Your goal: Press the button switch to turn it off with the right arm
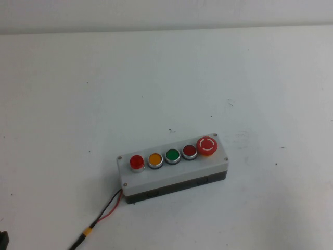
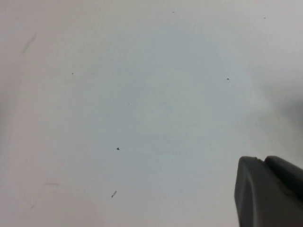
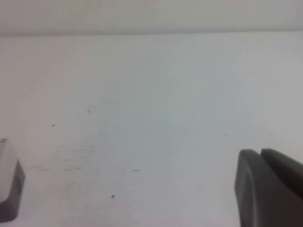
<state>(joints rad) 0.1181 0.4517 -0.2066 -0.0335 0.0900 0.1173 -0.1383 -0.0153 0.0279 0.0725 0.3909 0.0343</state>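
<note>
- On the white counter (image 1: 250, 73), the grey box (image 1: 171, 174) sits toward the near edge; the button switch (image 1: 137, 162) ends its row beside orange.
- Left end effector (image 2: 270, 191) hovers above bare counter; spread cannot be told.
- Right end effector (image 3: 270, 187) hangs near the box's end; likewise unclear.

bright, even light | faint shadows | wrist views soft, hazy

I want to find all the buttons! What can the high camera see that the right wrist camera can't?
Only the high view shows the small round bright-red pushbutton, its orange, green and darker red neighbours, the large red mushroom button and the red and black wires. Only the right wrist view shows the right end effector, two grey fingers at the frame's edge. Both show the white table and the grey box, just a corner of it in the wrist view. The left end effector just peeks into the high view's corner.
</note>
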